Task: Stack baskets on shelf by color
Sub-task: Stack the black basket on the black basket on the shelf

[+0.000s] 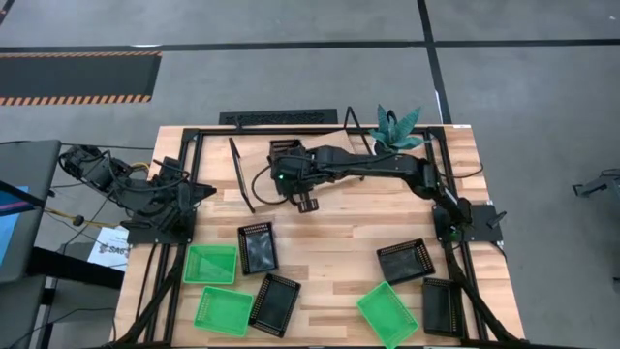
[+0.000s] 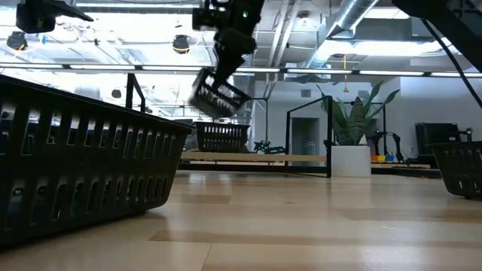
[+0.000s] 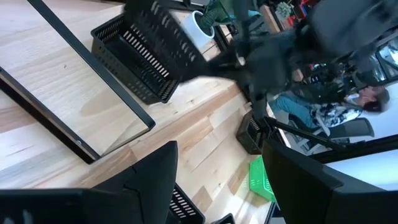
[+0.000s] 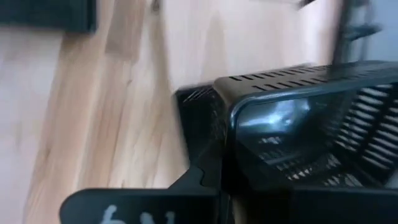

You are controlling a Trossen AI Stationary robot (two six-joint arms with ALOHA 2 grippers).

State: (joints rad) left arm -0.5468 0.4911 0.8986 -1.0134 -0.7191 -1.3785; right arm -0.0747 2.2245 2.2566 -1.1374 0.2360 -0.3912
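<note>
A black basket (image 2: 218,95) hangs tilted in the air above the shelf (image 1: 291,199), pinched by the right gripper (image 2: 224,71). Another black one seems to sit already on the shelf. The left gripper (image 3: 217,180) waits at the table's left edge, fingers apart.

I see three bright green baskets: two side by side at about 8 o'clock (image 1: 210,263) (image 1: 223,310), one tilted at 5 o'clock (image 1: 387,313). Loose black baskets lie at 7 o'clock (image 1: 257,246) (image 1: 275,303) and 4 o'clock (image 1: 405,260) (image 1: 442,306). One black basket (image 2: 218,94) hangs tilted in the air. Another black basket (image 2: 222,137) rests on the light wooden shelf (image 2: 256,158) toward 12 o'clock.
</note>
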